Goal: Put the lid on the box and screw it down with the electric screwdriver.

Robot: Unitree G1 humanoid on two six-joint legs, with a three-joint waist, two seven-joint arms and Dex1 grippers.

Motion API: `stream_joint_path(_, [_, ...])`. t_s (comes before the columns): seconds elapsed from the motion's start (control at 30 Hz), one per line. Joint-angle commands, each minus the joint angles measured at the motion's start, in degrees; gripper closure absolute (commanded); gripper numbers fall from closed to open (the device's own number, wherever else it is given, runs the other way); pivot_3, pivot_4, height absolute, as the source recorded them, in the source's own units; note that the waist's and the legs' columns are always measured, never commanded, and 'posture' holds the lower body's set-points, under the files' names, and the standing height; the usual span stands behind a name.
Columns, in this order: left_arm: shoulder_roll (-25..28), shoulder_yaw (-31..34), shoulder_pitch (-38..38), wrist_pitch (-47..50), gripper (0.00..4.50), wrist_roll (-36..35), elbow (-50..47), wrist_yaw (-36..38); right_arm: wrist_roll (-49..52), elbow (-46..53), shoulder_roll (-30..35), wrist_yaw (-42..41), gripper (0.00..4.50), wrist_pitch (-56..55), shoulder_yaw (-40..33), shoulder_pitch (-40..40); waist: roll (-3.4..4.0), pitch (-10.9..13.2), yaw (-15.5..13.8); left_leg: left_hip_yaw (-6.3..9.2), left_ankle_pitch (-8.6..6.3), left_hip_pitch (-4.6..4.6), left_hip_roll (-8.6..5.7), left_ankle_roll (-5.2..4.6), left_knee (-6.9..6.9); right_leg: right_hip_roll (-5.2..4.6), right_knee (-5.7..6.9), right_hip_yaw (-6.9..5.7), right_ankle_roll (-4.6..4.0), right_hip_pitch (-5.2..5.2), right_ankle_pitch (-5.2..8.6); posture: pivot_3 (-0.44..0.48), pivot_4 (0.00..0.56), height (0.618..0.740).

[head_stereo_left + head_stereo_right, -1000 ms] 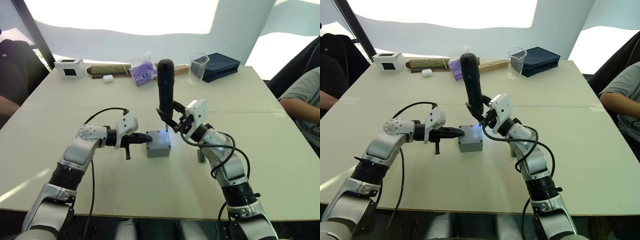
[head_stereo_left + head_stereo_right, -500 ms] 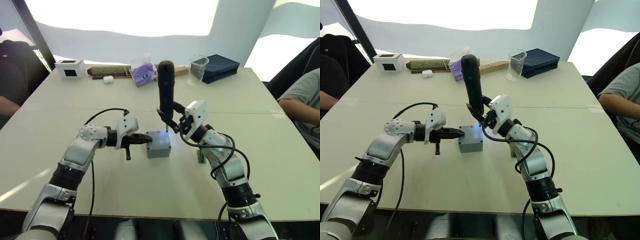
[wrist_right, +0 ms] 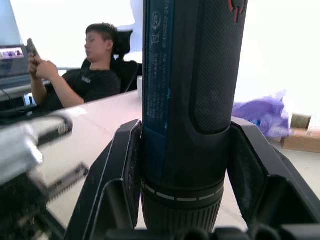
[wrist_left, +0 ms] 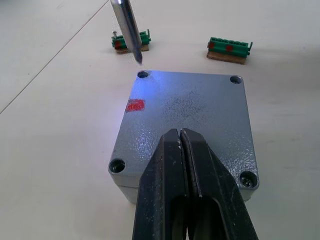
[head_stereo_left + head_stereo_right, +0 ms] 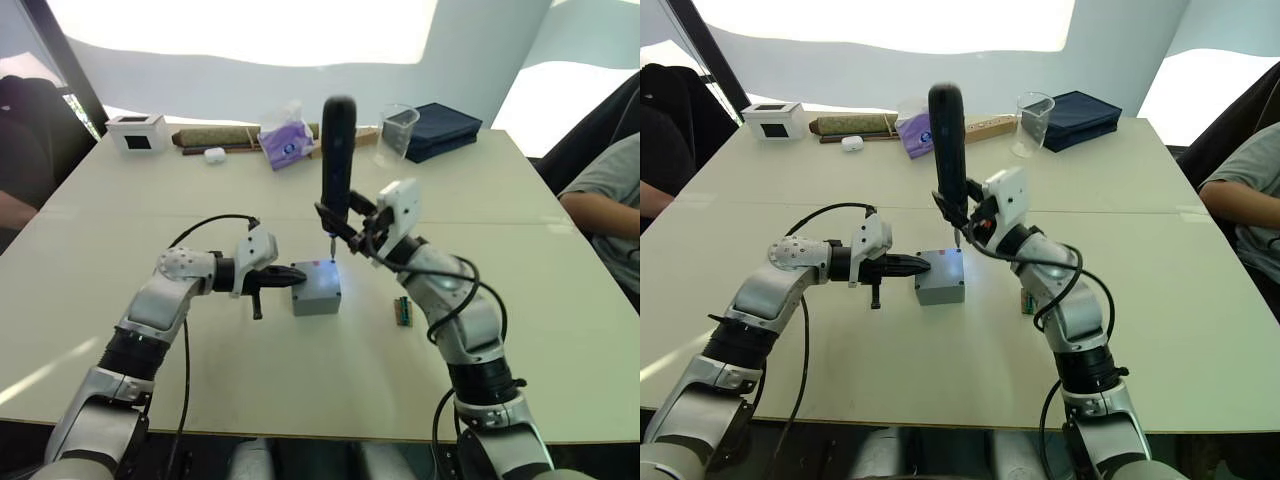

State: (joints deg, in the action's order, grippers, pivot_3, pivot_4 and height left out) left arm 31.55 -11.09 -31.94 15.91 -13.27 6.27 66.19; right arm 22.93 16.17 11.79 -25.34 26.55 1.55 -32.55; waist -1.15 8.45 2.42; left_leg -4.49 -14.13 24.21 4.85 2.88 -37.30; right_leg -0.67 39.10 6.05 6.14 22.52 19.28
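Observation:
The grey box (image 5: 317, 299) stands mid-table with the lid (image 4: 200, 107) lying on it, a small red mark near one corner. My left gripper (image 4: 180, 133) is shut, its tip resting on the lid's left part; from the head it comes in from the box's left (image 5: 293, 277). My right gripper (image 5: 347, 226) is shut on the electric screwdriver (image 5: 337, 150), held upright. Its metal bit (image 4: 129, 27) hovers just above the lid's far corner screw hole (image 4: 143, 74), and bluish light falls on the lid there.
A green terminal block (image 5: 403, 311) lies right of the box; another (image 4: 129, 42) lies beyond it. Along the table's far edge sit a white box (image 5: 140, 132), purple pack (image 5: 285, 143), clear cup (image 5: 398, 130) and dark blue case (image 5: 441, 129). People sit at both sides.
My right arm has raised the screwdriver, lifting the bit off the lid's far corner. The left gripper and the box have not moved.

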Motion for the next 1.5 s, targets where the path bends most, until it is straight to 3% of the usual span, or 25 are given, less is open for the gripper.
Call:
stream_joint_path(0.03, [-0.19,0.68,-0.79,1.62,4.50,-1.41,-3.29,-0.17,8.63,8.86,1.53,3.10,2.63,7.88,-6.41,-4.88,0.00,0.01,0.00,0.01,0.01,0.14,0.00,0.01,0.00,0.01,0.00,-0.01,0.00,0.13,0.00,0.000,0.150,0.740])
stream_joint_path(0.2, [0.04,1.54,-1.20,3.48,4.50,-3.03,-6.73,-0.36,15.51,11.54,4.67,7.67,2.63,19.87,-10.56,-7.68,0.00,0.11,0.06,-0.03,0.01,0.29,0.00,0.01,0.03,0.00,-0.03,0.00,-0.01,0.28,0.01,0.000,0.150,0.740])
stream_joint_path(0.37, [3.26,5.55,-2.68,6.87,4.50,-8.76,-15.10,1.44,15.84,10.35,20.70,12.02,2.63,47.44,-12.45,-12.14,-0.04,0.71,-0.10,-0.06,0.05,0.36,-0.02,0.07,0.02,-0.08,0.00,0.03,-0.03,0.37,0.00,0.000,0.150,0.740])
stream_joint_path(0.53, [5.60,7.87,-2.93,8.49,4.50,-11.92,-18.32,1.89,15.40,6.56,24.21,14.49,2.63,65.13,-15.14,-14.64,0.10,0.82,0.34,-0.05,0.04,0.51,0.01,0.06,0.18,0.01,-0.06,0.18,-0.05,0.70,0.02,0.000,0.150,0.740])
stream_joint_path(0.83, [9.23,10.30,-3.12,11.08,4.50,-15.96,-22.89,1.93,31.46,-11.99,38.57,21.53,2.63,65.95,-5.80,-12.05,0.06,0.94,0.10,-0.14,0.05,1.19,-0.01,0.05,0.02,-0.01,-0.08,0.15,-0.03,1.24,0.02,0.000,0.150,0.740])
stream_joint_path(1.13, [10.10,11.35,-1.82,12.72,4.50,-17.50,-25.77,0.32,35.17,-21.04,38.66,31.96,2.63,65.95,-2.37,-11.05,0.09,0.98,0.13,-0.12,0.06,1.18,0.00,0.05,-0.01,0.03,-0.01,0.16,-0.02,1.26,0.02,0.000,0.150,0.740])
stream_joint_path(1.37, [11.08,11.71,-0.32,13.56,4.50,-18.96,-27.29,-0.16,30.26,-26.09,34.81,36.64,2.63,65.95,-4.60,-11.46,0.04,0.95,0.11,-0.08,0.06,1.13,0.01,0.05,-0.12,0.03,-0.01,0.11,-0.01,1.11,0.01,0.000,0.150,0.740])
stream_joint_path(1.43, [11.47,11.47,0.01,13.42,4.50,-18.83,-27.23,-0.12,29.11,-26.98,34.49,36.41,1.66,65.95,-5.05,-12.23,0.00,0.93,0.15,-0.06,0.06,1.09,0.00,0.05,-0.21,0.03,-0.01,0.08,-0.01,1.03,0.00,0.000,0.150,0.740])
stream_joint_path(1.5, [11.72,11.43,0.15,13.42,4.50,-18.88,-27.19,-0.11,28.30,-27.44,34.46,35.83,1.03,65.95,-5.48,-13.15,0.02,0.94,0.09,-0.07,0.05,1.10,-0.01,0.05,-0.30,0.02,0.00,0.09,0.02,1.01,-0.01,0.000,0.150,0.740])
